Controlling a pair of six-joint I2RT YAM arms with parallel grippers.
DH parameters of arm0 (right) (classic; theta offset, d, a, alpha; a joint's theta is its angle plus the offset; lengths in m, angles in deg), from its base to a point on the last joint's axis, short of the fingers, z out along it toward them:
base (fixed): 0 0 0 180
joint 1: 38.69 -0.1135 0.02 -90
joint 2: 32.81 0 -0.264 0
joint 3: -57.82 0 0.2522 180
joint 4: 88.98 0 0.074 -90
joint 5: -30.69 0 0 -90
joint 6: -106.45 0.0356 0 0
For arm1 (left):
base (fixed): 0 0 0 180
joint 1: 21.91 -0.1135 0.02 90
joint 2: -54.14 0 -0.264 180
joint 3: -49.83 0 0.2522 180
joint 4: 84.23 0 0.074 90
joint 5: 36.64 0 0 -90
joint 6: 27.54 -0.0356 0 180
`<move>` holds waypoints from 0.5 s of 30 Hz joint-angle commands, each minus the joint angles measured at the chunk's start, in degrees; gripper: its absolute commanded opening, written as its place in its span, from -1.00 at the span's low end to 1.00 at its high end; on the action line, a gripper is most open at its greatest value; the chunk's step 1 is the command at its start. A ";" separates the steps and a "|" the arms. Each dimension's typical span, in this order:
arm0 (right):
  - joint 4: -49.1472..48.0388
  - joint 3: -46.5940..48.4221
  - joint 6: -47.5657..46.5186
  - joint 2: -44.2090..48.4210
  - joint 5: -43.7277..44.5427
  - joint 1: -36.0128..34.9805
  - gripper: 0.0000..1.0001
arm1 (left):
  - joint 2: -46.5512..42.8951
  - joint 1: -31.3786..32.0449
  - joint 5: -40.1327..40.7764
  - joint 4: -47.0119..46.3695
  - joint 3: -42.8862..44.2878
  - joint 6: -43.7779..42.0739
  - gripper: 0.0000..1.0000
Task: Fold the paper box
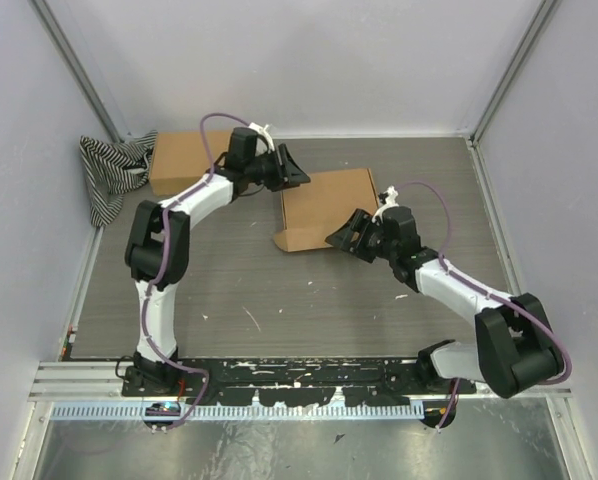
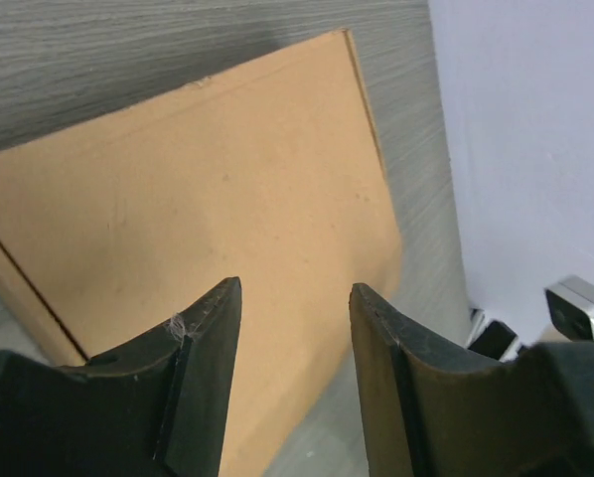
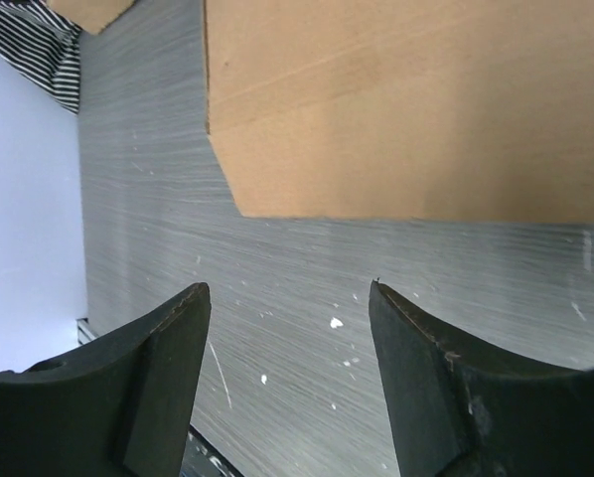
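Right, starting on the near side of the paper box [image 1: 329, 205]: the right end effector [image 1: 342, 238] sits at the box's near right corner with its jaws parted and nothing between them. From its wrist camera, the two dark fingers [image 3: 158, 378] frame bare grey counter [image 1: 279, 300], and the box's near edge lies just ahead, one corner cut at a slant. The box itself lies flat, broad brown face up, with a small flap poking out at its near left corner. On to the far side: the left end effector [image 1: 291, 170] hangs at the box's far left corner, jaws apart and empty. Its wrist camera looks between the fingers onto the box's plain top face, and I cannot tell whether the tips touch the cardboard. Farther back, beyond the box's far left corner, a second cardboard piece [image 1: 184, 160] lies flat. Left of that, a striped cloth [image 1: 109, 170] is bunched up, well apart from the box.
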State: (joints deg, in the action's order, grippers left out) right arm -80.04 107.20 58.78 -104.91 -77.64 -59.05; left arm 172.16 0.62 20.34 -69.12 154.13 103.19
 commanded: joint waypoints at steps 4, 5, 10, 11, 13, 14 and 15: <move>-20.07 -2.12 9.84 -7.62 1.71 -3.77 0.39 | 8.50 3.25 5.81 3.44 8.61 -4.91 0.07; -20.99 -2.20 10.14 -8.69 1.80 -4.48 0.39 | 9.10 3.62 6.17 4.01 8.98 -5.26 0.07; -26.21 -1.93 11.59 -14.14 0.33 -6.15 0.41 | 9.61 4.58 7.15 3.76 8.15 -5.56 0.07; -26.94 -1.59 11.87 -15.22 -0.06 -6.38 0.42 | 9.66 4.63 7.24 3.71 7.94 -5.57 0.07; -28.70 -1.95 12.90 -16.59 0.58 -6.74 0.42 | 9.66 4.66 7.30 3.63 7.50 -5.62 0.06; -28.95 -1.90 13.42 -17.19 0.87 -6.79 0.42 | 9.61 4.70 7.31 3.85 7.40 -5.76 0.06; -29.46 -2.03 13.82 -17.65 1.10 -6.80 0.42 | 9.40 4.69 7.41 3.92 7.23 -6.01 0.06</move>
State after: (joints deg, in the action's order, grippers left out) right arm -101.85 105.19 70.03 -121.61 -77.00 -65.36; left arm 181.79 5.03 26.42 -66.30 161.30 98.97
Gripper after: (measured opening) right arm 0.708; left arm 0.533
